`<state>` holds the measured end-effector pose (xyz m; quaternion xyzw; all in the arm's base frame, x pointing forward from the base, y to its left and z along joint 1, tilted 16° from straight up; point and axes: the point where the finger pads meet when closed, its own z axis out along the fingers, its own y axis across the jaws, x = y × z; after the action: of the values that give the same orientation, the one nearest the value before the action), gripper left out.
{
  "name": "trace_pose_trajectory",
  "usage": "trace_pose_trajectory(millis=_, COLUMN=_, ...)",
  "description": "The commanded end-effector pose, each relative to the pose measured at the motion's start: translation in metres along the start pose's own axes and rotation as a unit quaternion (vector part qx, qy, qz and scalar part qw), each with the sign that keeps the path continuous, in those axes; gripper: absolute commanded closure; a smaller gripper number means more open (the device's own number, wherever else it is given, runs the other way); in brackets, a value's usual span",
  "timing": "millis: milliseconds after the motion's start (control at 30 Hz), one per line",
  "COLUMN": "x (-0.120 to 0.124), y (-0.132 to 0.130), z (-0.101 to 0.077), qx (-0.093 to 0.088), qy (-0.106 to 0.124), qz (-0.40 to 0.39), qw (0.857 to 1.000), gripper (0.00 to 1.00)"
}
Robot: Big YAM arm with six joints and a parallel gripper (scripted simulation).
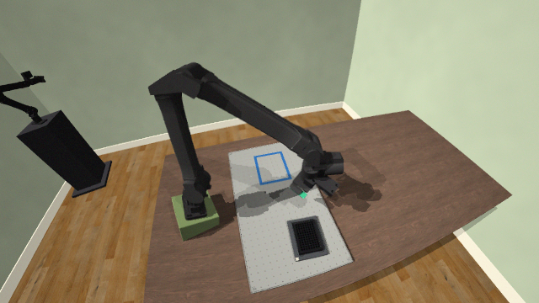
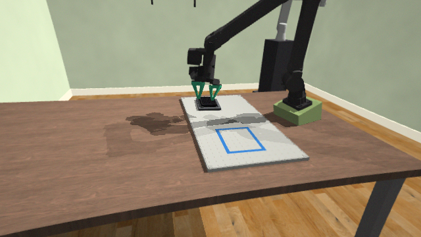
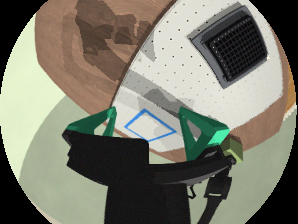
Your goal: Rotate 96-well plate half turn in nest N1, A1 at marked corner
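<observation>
The black 96-well plate (image 1: 306, 236) sits flat in the dark nest N1 at the near end of the grey deck; it also shows in the exterior view (image 2: 207, 103) and the wrist view (image 3: 234, 43). A small pale mark (image 1: 297, 258) sits at the nest's near left corner. The blue taped outline B1 (image 1: 272, 167) lies at the deck's far end and is empty. My gripper (image 1: 304, 194) with green fingers (image 2: 206, 90) is open and empty. It hangs in the air over the deck's right edge, between B1 and the nest.
The arm's green base block (image 1: 194, 216) stands on the table left of the grey perforated deck (image 1: 283, 212). A black stand (image 1: 63, 151) is on the floor at the far left. The brown table extends wide to the right of the deck.
</observation>
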<state>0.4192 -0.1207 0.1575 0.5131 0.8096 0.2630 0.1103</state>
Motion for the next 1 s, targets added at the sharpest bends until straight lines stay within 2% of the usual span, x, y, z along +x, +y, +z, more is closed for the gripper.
trace_pose_trajectory(millis=0, x=-0.022, y=0.011, z=-0.018, qx=-0.004, qy=-0.022, qz=0.034, qw=0.999, gripper=0.00)
trace_pose_trajectory(millis=67, x=-0.025, y=-0.002, z=-0.015, qx=-0.001, qy=-0.014, qz=0.038, qw=0.999, gripper=0.00)
trace_pose_trajectory(millis=100, x=-0.025, y=-0.013, z=-0.012, qx=0.011, qy=-0.017, qz=0.057, qw=0.998, gripper=0.00)
trace_pose_trajectory(millis=200, x=-0.044, y=-0.009, z=-0.026, qx=0.017, qy=-0.048, qz=0.092, qw=0.994, gripper=0.00)
trace_pose_trajectory(millis=233, x=-0.048, y=-0.013, z=-0.027, qx=0.022, qy=-0.054, qz=0.107, qw=0.993, gripper=0.00)
trace_pose_trajectory(millis=333, x=-0.051, y=-0.034, z=-0.024, qx=0.037, qy=-0.054, qz=0.132, qw=0.989, gripper=0.00)
trace_pose_trajectory(millis=400, x=-0.064, y=-0.031, z=-0.035, qx=0.039, qy=-0.076, qz=0.155, qw=0.984, gripper=0.00)
trace_pose_trajectory(millis=467, x=-0.064, y=-0.031, z=-0.035, qx=0.039, qy=-0.076, qz=0.155, qw=0.984, gripper=0.00)
trace_pose_trajectory(millis=500, x=-0.054, y=-0.046, z=-0.023, qx=0.057, qy=-0.067, qz=0.173, qw=0.981, gripper=0.00)
trace_pose_trajectory(millis=567, x=-0.072, y=-0.044, z=-0.038, qx=0.052, qy=-0.088, qz=0.190, qw=0.976, gripper=0.00)
trace_pose_trajectory(millis=633, x=-0.080, y=-0.049, z=-0.043, qx=0.049, qy=-0.089, qz=0.188, qw=0.977, gripper=0.00)
trace_pose_trajectory(millis=700, x=-0.080, y=-0.065, z=-0.039, qx=0.057, qy=-0.080, qz=0.183, qw=0.978, gripper=0.00)
trace_pose_trajectory(millis=733, x=-0.082, y=-0.071, z=-0.041, qx=0.064, qy=-0.089, qz=0.208, qw=0.972, gripper=0.00)
trace_pose_trajectory(millis=800, x=-0.095, y=-0.069, z=-0.052, qx=0.065, qy=-0.110, qz=0.231, qw=0.964, gripper=0.00)
trace_pose_trajectory(millis=867, x=-0.101, y=-0.077, z=-0.055, qx=0.074, qy=-0.122, qz=0.260, qw=0.955, gripper=0.00)
trace_pose_trajectory(millis=933, x=-0.097, y=-0.095, z=-0.051, qx=0.084, qy=-0.115, qz=0.270, qw=0.952, gripper=0.00)
trace_pose_trajectory(millis=967, x=-0.103, y=-0.095, z=-0.056, qx=0.085, qy=-0.125, qz=0.281, qw=0.948, gripper=0.00)
